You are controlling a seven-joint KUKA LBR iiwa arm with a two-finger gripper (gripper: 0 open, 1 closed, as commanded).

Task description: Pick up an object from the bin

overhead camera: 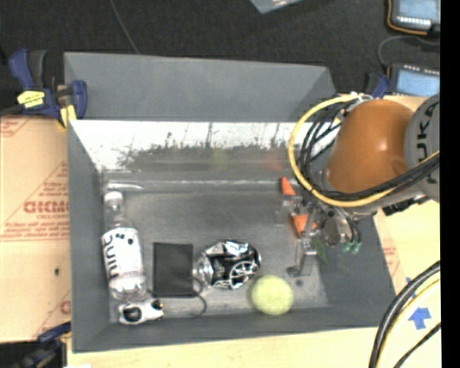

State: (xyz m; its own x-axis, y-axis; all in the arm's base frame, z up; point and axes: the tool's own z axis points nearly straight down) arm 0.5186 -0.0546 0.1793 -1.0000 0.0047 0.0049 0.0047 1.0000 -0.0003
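Note:
My gripper (300, 257) hangs low over the right part of the bin floor, under the arm's orange cover. A yellow-green tennis ball (272, 294) lies just below and left of it, near the front wall and apart from the gripper. A crumpled black-and-white shiny packet (228, 264) lies left of the ball. The gripper itself has small orange parts, partly hidden by the arm. I see nothing held in the gripper.
A flat black rectangular case (172, 268) lies left of the packet. Next to it at the left wall lies a clear bottle with a white label (121, 256), and a small white-and-black gadget (140, 310) with a thin cord sits in the front left corner.

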